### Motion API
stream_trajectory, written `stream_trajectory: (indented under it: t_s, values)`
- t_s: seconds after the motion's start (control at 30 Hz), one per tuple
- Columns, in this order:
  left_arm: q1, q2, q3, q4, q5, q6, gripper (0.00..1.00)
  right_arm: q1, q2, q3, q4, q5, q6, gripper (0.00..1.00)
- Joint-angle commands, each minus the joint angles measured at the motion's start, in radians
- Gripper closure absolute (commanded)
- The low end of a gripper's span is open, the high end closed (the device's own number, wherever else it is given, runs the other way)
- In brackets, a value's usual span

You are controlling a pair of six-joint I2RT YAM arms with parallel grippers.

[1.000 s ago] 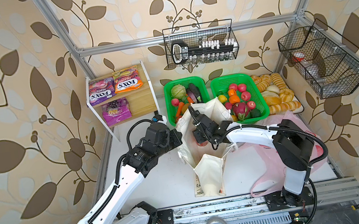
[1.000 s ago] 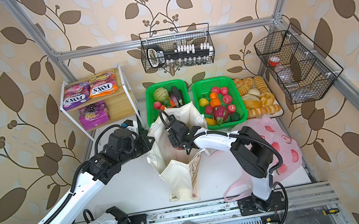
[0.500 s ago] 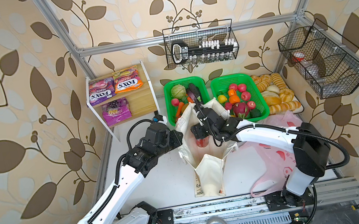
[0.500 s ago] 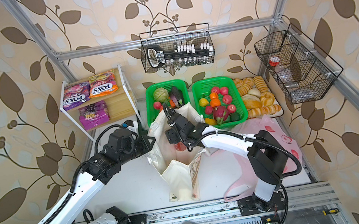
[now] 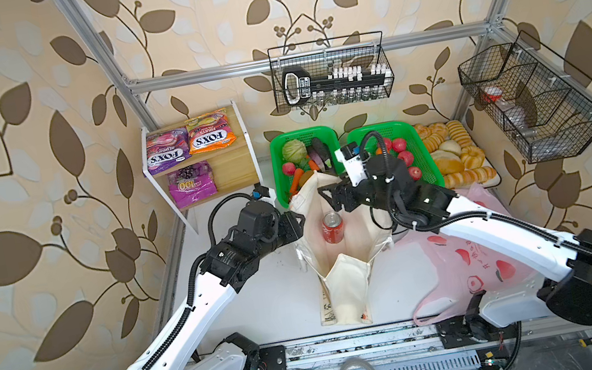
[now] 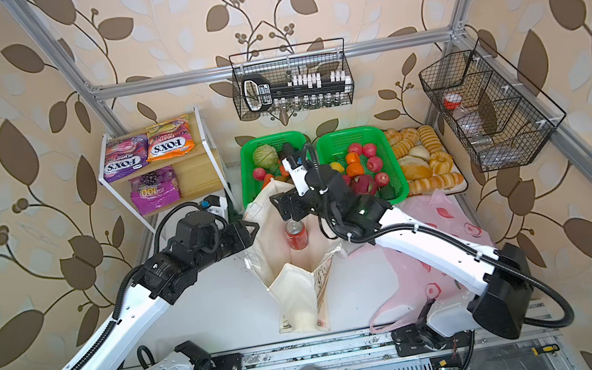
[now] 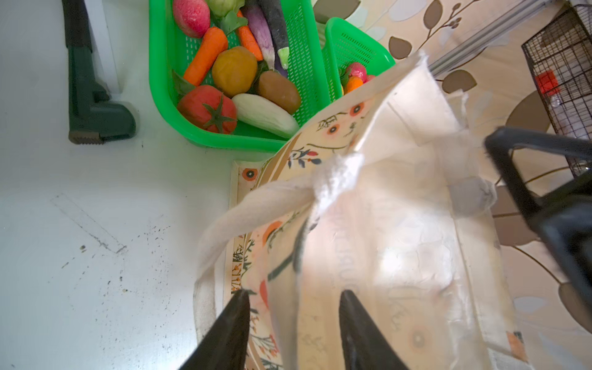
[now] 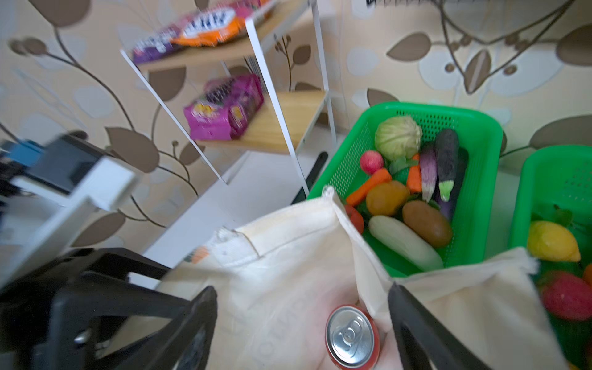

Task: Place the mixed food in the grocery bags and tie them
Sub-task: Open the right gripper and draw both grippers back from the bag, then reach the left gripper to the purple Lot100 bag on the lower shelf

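The cream canvas tote [image 5: 344,280] [image 6: 294,301] stands open mid-table with the red soda can [image 5: 333,227] [image 8: 352,336] upright inside. My right gripper [image 5: 333,198] [image 8: 301,288] hangs open over the tote's far rim, above the can and off it. My left gripper [image 5: 299,222] [image 7: 294,293] is open at the tote's left rim, with the rim cloth loose between its fingers. The pink peach bag [image 5: 477,265] lies flat under the right arm. Cabbage [image 8: 398,137], tomato [image 7: 208,109] and a potato [image 7: 278,91] lie in a green basket. The purple "100" packet [image 5: 191,184] and orange FOX'S packet [image 5: 211,137] sit on the shelf.
Two green mesh baskets [image 5: 279,180] [image 5: 425,155] stand just behind the tote, with bread loaves [image 5: 455,162] to their right. A white-framed shelf [image 5: 239,154] at the back left also holds a purple FOX'S packet [image 5: 167,155]. Wire baskets [image 5: 332,72] hang on the walls.
The right gripper has lifted out of the tote toward its far rim, leaving the can standing inside. The left jaws have spread apart at the tote's rim.
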Motion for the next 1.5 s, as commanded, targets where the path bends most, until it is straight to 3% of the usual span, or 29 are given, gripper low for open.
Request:
stream_trajectory:
  t_s: [0.0,0.1,0.23,0.33,0.4,0.7,0.77,0.87,1.07,1.47]
  values:
    - [0.003,-0.039,0.139,-0.074,-0.034,0.162,0.39,-0.018,-0.086,-0.063,0.071,-0.053,-0.012,0.16]
    - [0.002,-0.044,0.261,-0.182,-0.114,0.283,0.25,-0.043,-0.164,-0.107,0.094,-0.061,-0.008,0.16]
    - [0.003,-0.057,0.334,-0.235,-0.246,0.365,0.16,-0.082,-0.24,-0.163,0.112,-0.053,0.006,0.16]
    - [0.026,-0.037,0.394,-0.305,-0.37,0.385,0.16,-0.115,-0.272,-0.18,0.098,-0.06,0.031,0.16]
    - [0.08,-0.028,0.404,-0.324,-0.392,0.381,0.17,-0.131,-0.291,-0.192,0.1,-0.067,0.042,0.16]
    - [0.518,0.009,0.253,-0.217,-0.099,0.273,0.26,-0.165,-0.325,-0.214,0.092,-0.127,0.077,0.15]
    - [0.585,0.033,0.222,-0.162,-0.024,0.259,0.34,-0.171,-0.336,-0.224,0.093,-0.14,0.094,0.15]
    - [0.657,0.104,0.209,-0.1,0.045,0.244,0.37,-0.203,-0.349,-0.24,0.084,-0.183,0.139,0.15]
    - [0.664,0.224,0.148,0.123,-0.101,0.392,0.37,-0.266,-0.377,-0.278,0.077,-0.234,0.167,0.15]
    - [0.654,0.413,0.09,0.468,-0.306,0.716,0.24,-0.32,-0.379,-0.292,0.056,-0.269,0.151,0.15]
